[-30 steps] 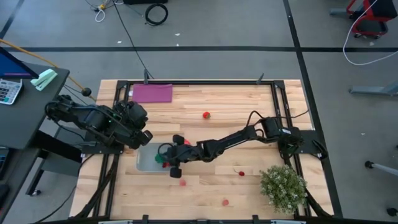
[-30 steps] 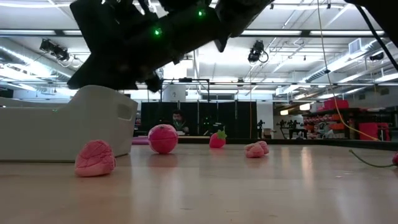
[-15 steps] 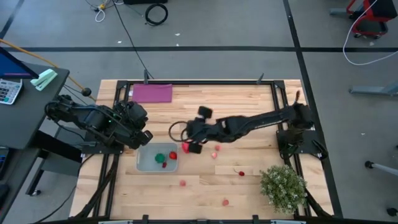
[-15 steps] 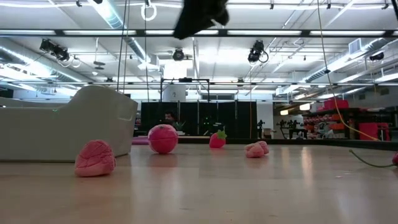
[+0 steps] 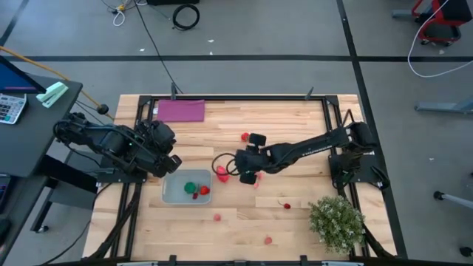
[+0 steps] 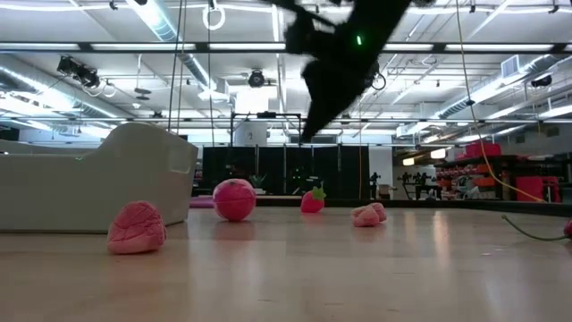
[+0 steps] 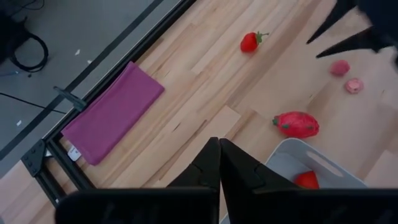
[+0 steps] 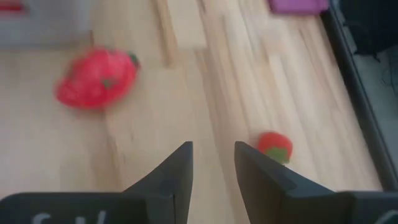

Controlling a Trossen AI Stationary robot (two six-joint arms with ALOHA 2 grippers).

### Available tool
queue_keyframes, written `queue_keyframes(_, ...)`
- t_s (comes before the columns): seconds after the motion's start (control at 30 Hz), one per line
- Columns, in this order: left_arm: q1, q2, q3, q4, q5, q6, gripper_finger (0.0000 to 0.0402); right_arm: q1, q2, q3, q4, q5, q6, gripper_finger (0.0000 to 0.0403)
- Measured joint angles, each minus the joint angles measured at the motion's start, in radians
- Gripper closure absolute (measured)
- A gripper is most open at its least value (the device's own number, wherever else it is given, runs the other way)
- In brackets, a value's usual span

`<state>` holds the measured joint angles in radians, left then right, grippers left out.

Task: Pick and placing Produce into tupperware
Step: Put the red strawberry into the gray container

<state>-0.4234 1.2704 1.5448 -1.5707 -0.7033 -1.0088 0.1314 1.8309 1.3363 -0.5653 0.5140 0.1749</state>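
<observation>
Robotics lab, ceiling strip lights [image 6: 465, 46], taped floor [image 5: 244, 57]

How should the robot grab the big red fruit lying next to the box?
Probably from straight above, pinching across the plump middle of the red fruit. It lies flat on the table just outside the box, and the open right gripper hangs close by.

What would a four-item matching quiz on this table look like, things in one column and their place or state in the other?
1 purple mat
2 tupperware
3 right gripper
4 left gripper

A open, above the table's middle
B shut, by the tupperware's corner
C holds produce
D table corner, left side

Pairs: 1-D, 2-C, 3-A, 4-B
</observation>
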Motion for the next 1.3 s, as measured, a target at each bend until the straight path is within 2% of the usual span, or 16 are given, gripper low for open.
queue_keyframes(0.13,-0.022,0.001,0.0,0.0,0.0,0.0,0.0381,-0.002,-0.004,-0.115,0.108,0.131,-0.027,0.0277)
queue_keyframes(0.2,-0.032,0.001,0.0,0.0,0.0,-0.001,0.0378,-0.011,-0.004,-0.155,0.17,0.152,-0.052,0.0275)
queue_keyframes(0.37,-0.048,0.0,0.0,0.0,0.0,-0.006,0.0385,-0.055,-0.005,-0.222,0.256,0.097,-0.069,0.0264)
queue_keyframes(0.63,-0.048,0.0,0.0,0.0,0.0,-0.027,0.0391,-0.1,-0.005,-0.241,0.276,0.087,-0.074,0.023)
queue_keyframes(0.77,-0.048,0.0,0.0,0.0,0.0,-0.027,0.0381,-0.133,-0.005,-0.241,0.304,0.009,-0.128,0.0219)
queue_keyframes(0.97,-0.047,0.0,0.0,0.0,0.0,-0.026,0.0382,-0.229,-0.005,-0.241,0.306,-0.218,-0.124,0.0218)
queue_keyframes(1.3,-0.047,0.0,0.0,0.0,0.0,-0.005,0.039,-0.308,-0.005,-0.241,0.306,-0.253,-0.15,0.0218)
